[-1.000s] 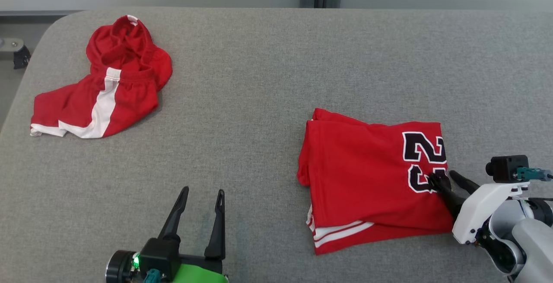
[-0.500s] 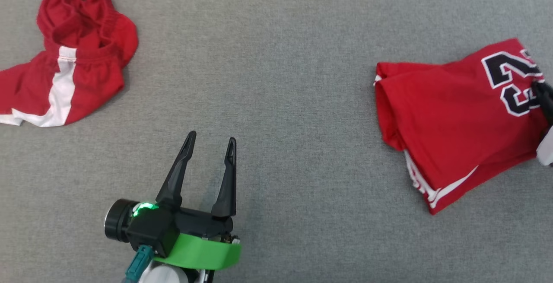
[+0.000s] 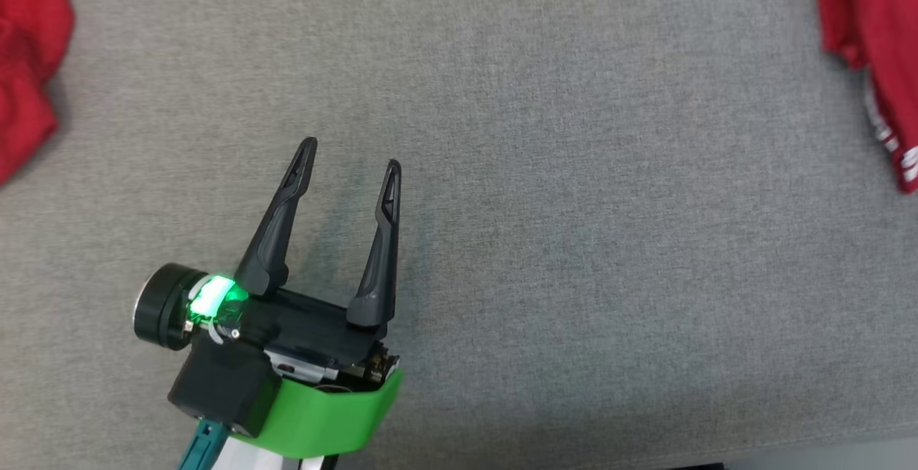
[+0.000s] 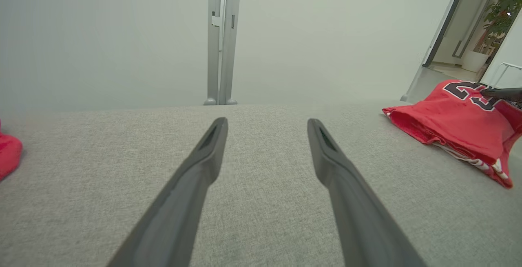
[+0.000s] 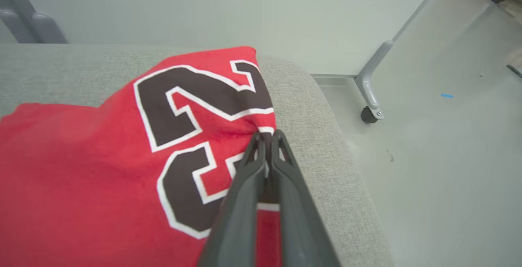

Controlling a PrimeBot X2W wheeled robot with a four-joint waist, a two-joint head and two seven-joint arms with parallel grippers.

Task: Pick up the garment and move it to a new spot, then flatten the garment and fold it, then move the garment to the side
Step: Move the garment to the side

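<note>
- Right gripper (image 5: 267,136), spread a second ago, now pinches the jersey (image 5: 81,157) at its number, beside the rounded edge of the table (image 5: 314,120).
- Head view: left gripper (image 3: 351,154) gapes empty over bare table, between jersey and shorts (image 3: 29,47).

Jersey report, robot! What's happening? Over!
Right gripper shut on jersey, by the number. Left gripper open over table, holding nothing. Red cloth far left, out of the way.

Head view: folded red white-trimmed jersey (image 3: 882,25) cropped far right of left gripper (image 3: 351,154); crumpled red garment (image 3: 25,61) cropped far left.
</note>
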